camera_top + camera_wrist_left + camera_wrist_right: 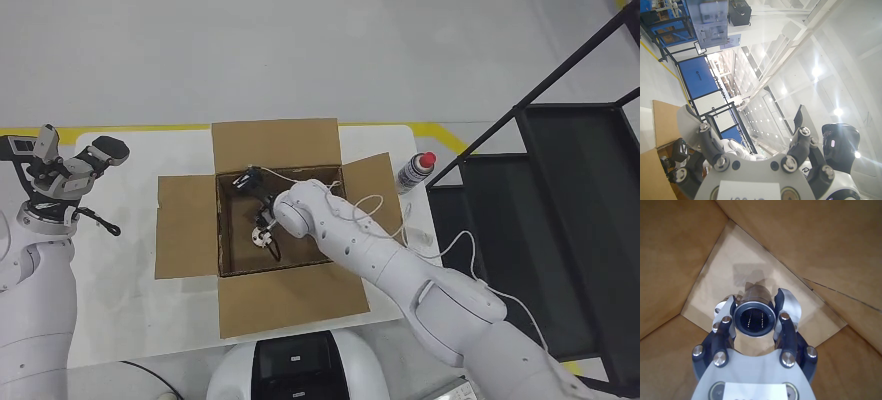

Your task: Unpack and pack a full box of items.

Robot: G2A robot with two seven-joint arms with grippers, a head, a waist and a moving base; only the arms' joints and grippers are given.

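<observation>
Ceiling lights [815, 72] and blue partition panels [694, 77] lie beyond my left end effector [744, 113]; black metal stairs [540, 200] stand on pale grey floor [300, 50].

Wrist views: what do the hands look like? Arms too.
Both the left hand and right hand have a grey base plate with a white label, black linkages with silver bolts, and pale fingers with black ribbed pads. The right arm is glossy white rounded shells, with a thin white cable looped alongside.
</observation>
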